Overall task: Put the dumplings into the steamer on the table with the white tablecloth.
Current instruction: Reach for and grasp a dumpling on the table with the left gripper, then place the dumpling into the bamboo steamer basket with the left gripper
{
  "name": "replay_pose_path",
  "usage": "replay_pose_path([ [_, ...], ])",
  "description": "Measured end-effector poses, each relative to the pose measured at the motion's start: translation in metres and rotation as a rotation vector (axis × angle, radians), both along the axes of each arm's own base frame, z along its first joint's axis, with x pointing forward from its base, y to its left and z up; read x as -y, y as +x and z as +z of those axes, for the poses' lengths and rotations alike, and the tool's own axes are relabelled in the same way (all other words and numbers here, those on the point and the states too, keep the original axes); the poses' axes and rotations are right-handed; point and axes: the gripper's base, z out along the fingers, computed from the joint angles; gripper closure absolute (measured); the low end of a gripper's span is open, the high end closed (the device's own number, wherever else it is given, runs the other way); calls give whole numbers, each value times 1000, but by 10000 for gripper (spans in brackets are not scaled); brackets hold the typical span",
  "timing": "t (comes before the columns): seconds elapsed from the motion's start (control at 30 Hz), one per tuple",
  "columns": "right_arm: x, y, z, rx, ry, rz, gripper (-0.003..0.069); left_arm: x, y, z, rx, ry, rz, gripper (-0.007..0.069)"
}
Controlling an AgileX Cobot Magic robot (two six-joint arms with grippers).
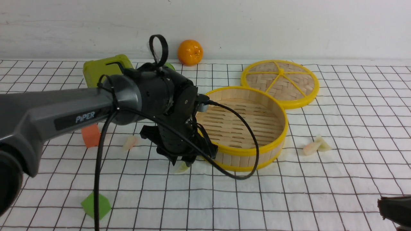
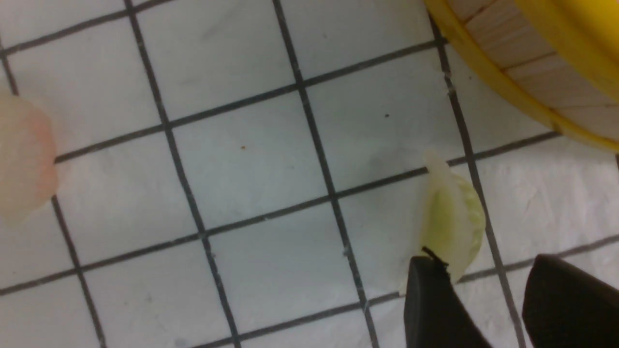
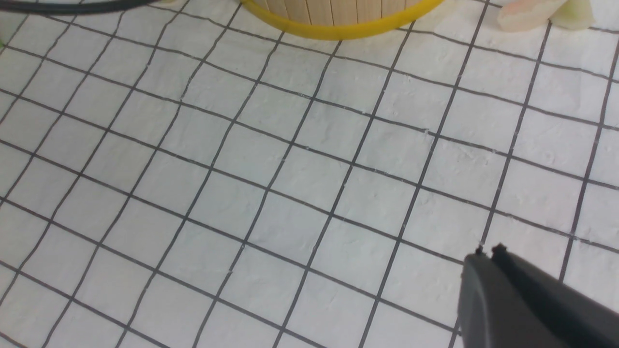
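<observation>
My left gripper points down at the white tablecloth, just outside the steamer's near-left wall. Its jaws stand open with bare cloth between them. A pale green dumpling lies on the cloth at one finger's tip. A pink dumpling lies further left. Right of the steamer, a pink dumpling and a green one lie side by side. The slatted floor that shows holds nothing. My right gripper is shut and empty at the near right.
The woven lid with yellow spokes lies behind the steamer, touching its rim. An orange and a green block sit at the back. An orange cube and a green cube are on the left. My left arm's cable droops over the steamer.
</observation>
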Motion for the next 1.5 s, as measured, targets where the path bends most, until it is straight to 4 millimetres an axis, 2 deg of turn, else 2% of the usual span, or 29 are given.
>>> replay_pose_path([
  [0.27, 0, 0, 0, 4, 0, -3, 653, 4, 7, -28, -21, 18, -6, 373],
  [0.33, 0, 0, 0, 4, 0, -3, 652, 4, 7, -28, -21, 17, -5, 399],
  [0.4, 0, 0, 0, 4, 0, -3, 650, 5, 6, -28, -31, 11, 5, 480],
  [0.57, 0, 0, 0, 4, 0, -3, 648, 0, 1, -22, -73, 45, 10, 489],
  [0.67, 0, 0, 0, 4, 0, -3, 648, -5, -6, -1, -99, 78, -2, 489],
  [0.77, 0, 0, 0, 5, 1, -3, 645, -4, -5, 38, -39, 42, -29, 489],
  [0.83, 0, 0, 0, 5, 4, -4, 645, 3, 0, 67, 45, -43, -52, 489],
  [0.9, 0, 1, 1, 10, 4, -7, 643, 12, 9, 83, 126, -126, -64, 489],
  [0.97, 0, 1, 1, 14, 3, -10, 643, 19, 16, 88, 162, -166, -69, 489],
  [1.0, 1, 2, -1, 20, 3, -19, 643, 27, 27, 91, 207, -210, -70, 489],
  [1.03, 1, 2, -1, 23, 4, -23, 643, 28, 28, 88, 204, -209, -70, 489],
  [1.07, 2, 2, -6, 21, 8, -33, 641, 37, 42, 80, 221, -221, -67, 489],
  [1.1, 2, 2, -7, 20, 9, -36, 641, 37, 43, 77, 214, -218, -65, 489],
  [1.13, 2, 1, -12, 13, 19, -47, 641, 45, 55, 58, 197, -214, -51, 489],
  [1.17, 2, 1, -12, 13, 19, -48, 641, 46, 56, 61, 208, -222, -50, 489],
  [1.2, 2, 1, -15, 8, 31, -55, 641, 50, 64, 45, 191, -214, -41, 489],
  [1.3, 2, 1, -16, 7, 38, -62, 639, 57, 75, 13, 145, -188, -35, 480],
  [1.4, 2, 1, -16, 13, 38, -65, 639, 59, 77, 2, 128, -182, -27, 436],
  [1.5, 2, 1, -15, 17, 38, -68, 636, 59, 78, 7, 135, -198, -7, 292],
])
